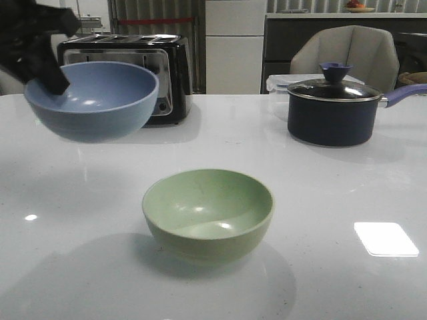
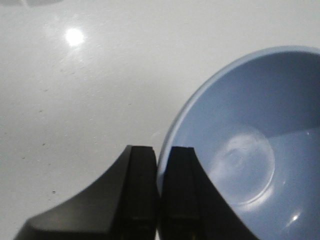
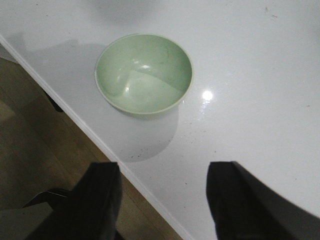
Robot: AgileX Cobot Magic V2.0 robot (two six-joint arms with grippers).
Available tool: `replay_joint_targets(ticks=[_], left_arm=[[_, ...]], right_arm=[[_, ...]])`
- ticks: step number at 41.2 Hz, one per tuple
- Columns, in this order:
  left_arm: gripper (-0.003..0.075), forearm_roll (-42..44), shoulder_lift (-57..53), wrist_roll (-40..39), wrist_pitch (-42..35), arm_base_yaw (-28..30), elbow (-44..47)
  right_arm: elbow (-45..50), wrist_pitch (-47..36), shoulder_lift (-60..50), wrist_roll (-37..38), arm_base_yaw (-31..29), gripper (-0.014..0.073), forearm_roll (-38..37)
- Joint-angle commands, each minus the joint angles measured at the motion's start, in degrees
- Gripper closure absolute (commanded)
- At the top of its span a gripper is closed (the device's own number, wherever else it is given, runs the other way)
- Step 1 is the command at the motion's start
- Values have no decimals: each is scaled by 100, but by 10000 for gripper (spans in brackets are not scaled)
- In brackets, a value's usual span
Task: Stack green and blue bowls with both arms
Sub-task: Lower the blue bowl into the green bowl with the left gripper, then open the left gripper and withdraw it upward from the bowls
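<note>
My left gripper point(image 1: 53, 83) is shut on the rim of the blue bowl point(image 1: 93, 100) and holds it in the air at the left, in front of the toaster. In the left wrist view the gripper point(image 2: 160, 155) pinches the rim of the blue bowl point(image 2: 250, 150) between its two fingers. The green bowl point(image 1: 208, 212) stands upright and empty on the white table, near the front middle. My right gripper point(image 3: 162, 170) is open and empty, above the table's front edge, with the green bowl point(image 3: 144, 74) some way ahead of it. The right gripper does not show in the front view.
A black toaster point(image 1: 143, 63) stands at the back left. A dark lidded saucepan point(image 1: 333, 107) with a purple-blue handle stands at the back right, a clear container behind it. A grey chair point(image 1: 347, 57) is behind the table. The table's edge point(image 3: 100, 145) runs by my right gripper.
</note>
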Motion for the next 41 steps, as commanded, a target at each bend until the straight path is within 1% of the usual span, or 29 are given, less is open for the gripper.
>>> replay_joint_targets(ticks=[1,8,13,16,26,41], left_arm=[[627,-138,-338,13,-97,-403,-206],[627,-138,-288,13,-79,-1100,-206],[627,-138,-140,13,-362,-1472,-206],[627,-147,-21,13,-519,-1580,-206],[627,-365,533,13,-559,-1653,-310],[627,-391,1236,13,-684,-1653,-310]], right_arm=[[-158,-383,-39,-2,-8,104,42],[-158,-383,-39,-2,-8,104,42],[-158,-383,-39,-2,-8,104,42],[-158,-383,-39,-2,-8,104,42],[-158,-383,-39,-2,-8,104,42],[-158,-383,-39,-2,-8,104,42]])
